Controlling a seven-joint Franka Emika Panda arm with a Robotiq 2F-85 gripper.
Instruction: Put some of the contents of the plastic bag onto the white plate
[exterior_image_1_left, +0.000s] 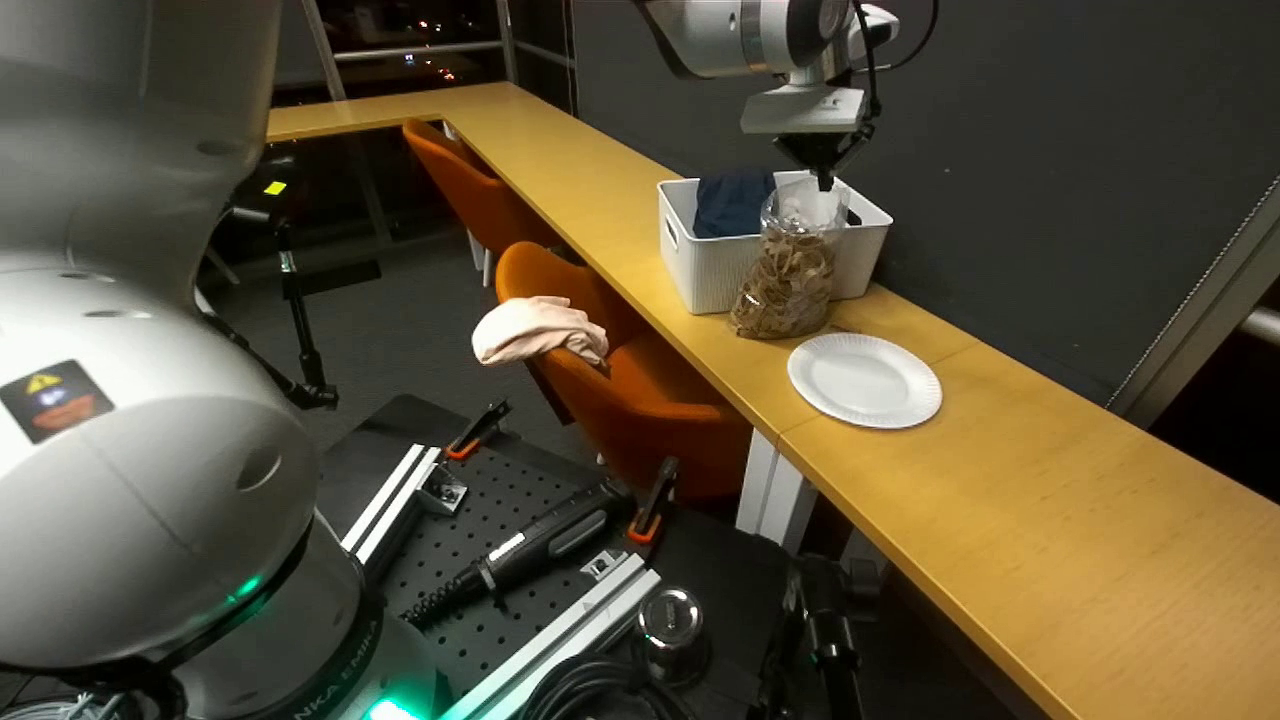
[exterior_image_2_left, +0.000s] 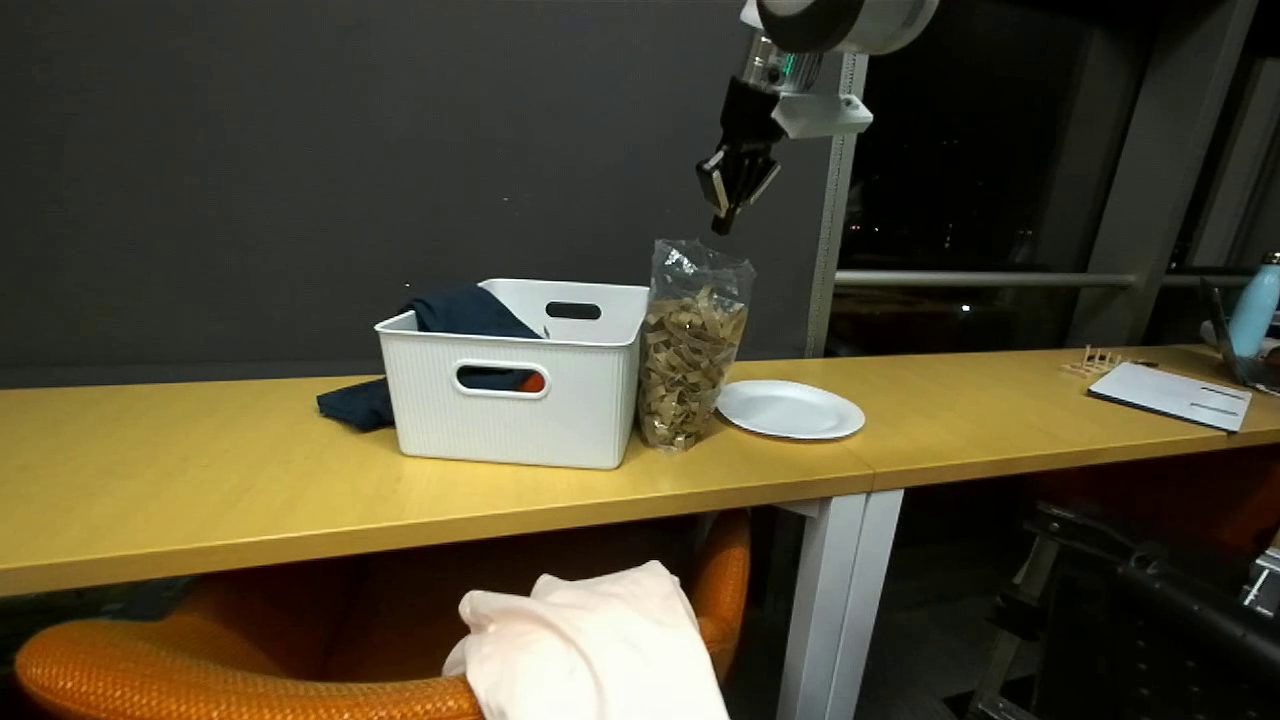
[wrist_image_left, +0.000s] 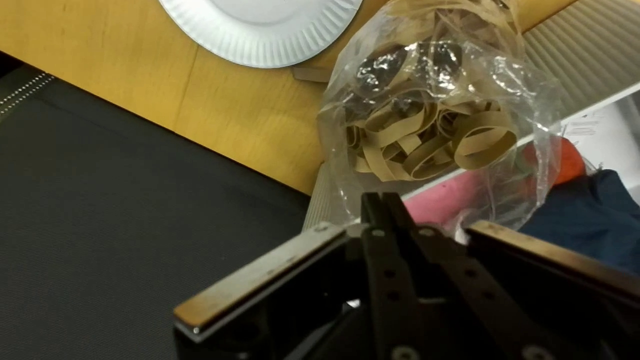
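Robotiq gripper (wrist_image_left: 382, 200): pressed together; crinkly plastic bag (exterior_image_2_left: 692, 345): looped tan bands (wrist_image_left: 400, 131); fluted white plate (exterior_image_1_left: 865, 381); wrist view only: bright-pink item (wrist_image_left: 440, 198)

the robot's hand (exterior_image_2_left: 722, 226) points downward, fingertips lowest, leaning slightly in an exterior view. in the wrist view its black fingers (wrist_image_left: 370, 215) lie side by side, tips together, with metal-edged links (wrist_image_left: 260, 280) flaring out on both sides. a pale flat mount (exterior_image_2_left: 824, 116) juts beside the hand. just above, the wrist (exterior_image_2_left: 772, 66) joins the arm (exterior_image_1_left: 712, 38), and a black cable (exterior_image_1_left: 869, 62) runs down next to it. well apart from the hand stands the arm's broad white lower end (exterior_image_1_left: 150, 510), a green light (exterior_image_1_left: 390, 710) glowing near its foot.
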